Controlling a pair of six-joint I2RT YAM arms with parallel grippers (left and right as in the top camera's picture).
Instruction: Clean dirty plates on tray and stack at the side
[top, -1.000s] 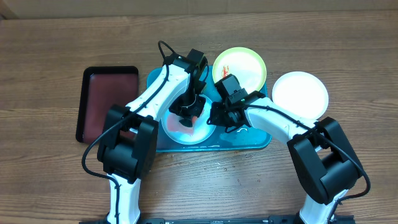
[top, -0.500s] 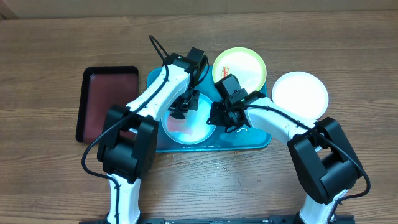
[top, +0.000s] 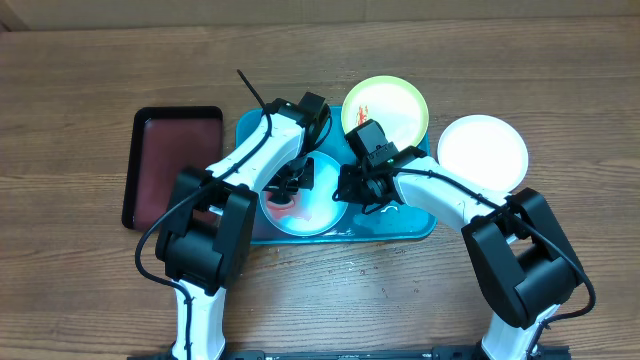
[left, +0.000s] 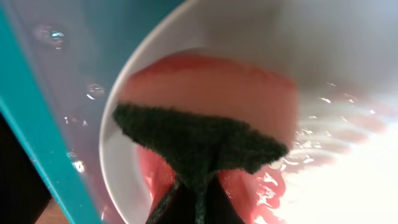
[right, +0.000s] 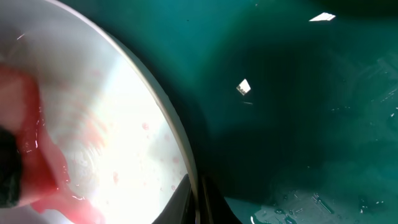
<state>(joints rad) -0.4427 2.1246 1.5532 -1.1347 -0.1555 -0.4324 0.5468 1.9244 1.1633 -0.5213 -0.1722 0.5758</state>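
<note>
Left claw: the left claw (top: 296, 183) is clamped tight on a sponge (left: 200, 142), which it presses down into the pale plate on the blue tray; only the dark base of its fingers shows at the bottom of the left wrist view.
Right claw: the right claw (top: 343, 187) is pinched onto the right-hand rim of the same plate, with the rim running in between its fingertips in the right wrist view.
Table: a brown wooden table (top: 80, 60) carries everything.
Blue tray: the blue tray (top: 405, 225) lies mid-table between the two arms.
Black tray: the black tray (top: 135, 170), dark red inside, sits just left of the blue one.
Pale plate: the pale plate (top: 315, 212) lies inside the blue tray, in its near left part, wet and streaked.
Yellow-green plate: the yellow-green plate (top: 395, 115) overlaps the blue tray's far right corner.
White plate: the white plate (top: 483, 152) rests on the table just right of the blue tray.
Sponge: pink body, dark green scouring face.
Red smears: red smears (right: 56, 180) spread beside the sponge; a small streak (top: 365, 110) marks the yellow-green plate.
</note>
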